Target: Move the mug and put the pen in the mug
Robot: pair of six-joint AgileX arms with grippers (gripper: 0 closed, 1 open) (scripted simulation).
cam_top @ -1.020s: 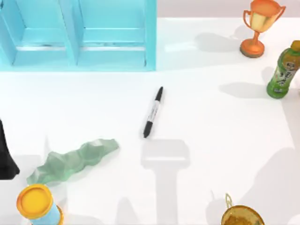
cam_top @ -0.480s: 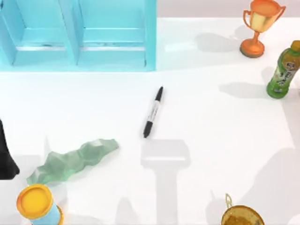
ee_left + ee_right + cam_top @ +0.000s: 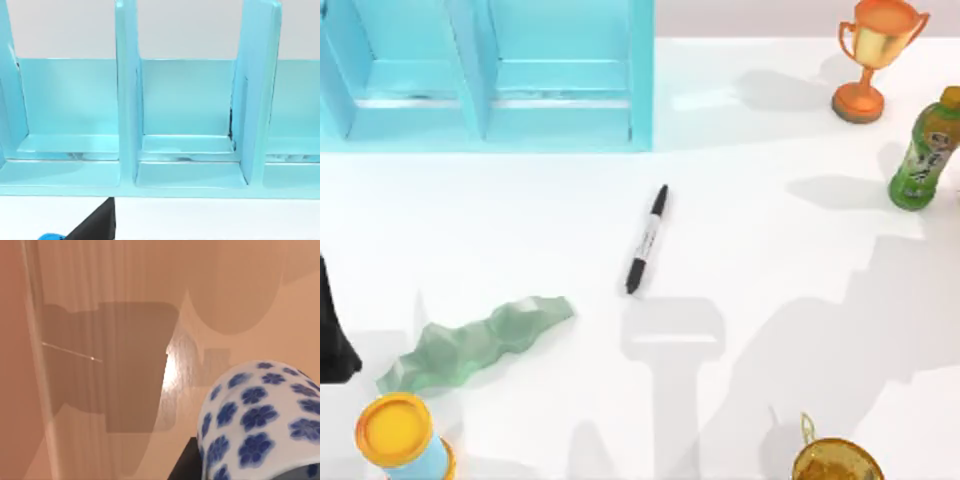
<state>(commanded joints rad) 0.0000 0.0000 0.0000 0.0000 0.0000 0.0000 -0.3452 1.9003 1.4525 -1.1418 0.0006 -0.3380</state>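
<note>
The top view is bright and evenly lit, the white table (image 3: 770, 260) nearly washed out. Soft grey shadows fall leftward from the trophy (image 3: 876, 55) and bottle (image 3: 924, 152); a broad, blurred arm shadow spreads across the lower right of the frame. The left wrist view is crisp, the shelf (image 3: 190, 125) faintly glossy. The right wrist view is warm-toned, with a glare patch at centre and the mug (image 3: 260, 420) close and soft-edged.

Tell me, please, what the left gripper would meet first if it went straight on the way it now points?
Most likely the light-blue divided rack, dead ahead in the left wrist view, probably its low front lip; depth is uncertain.
</note>
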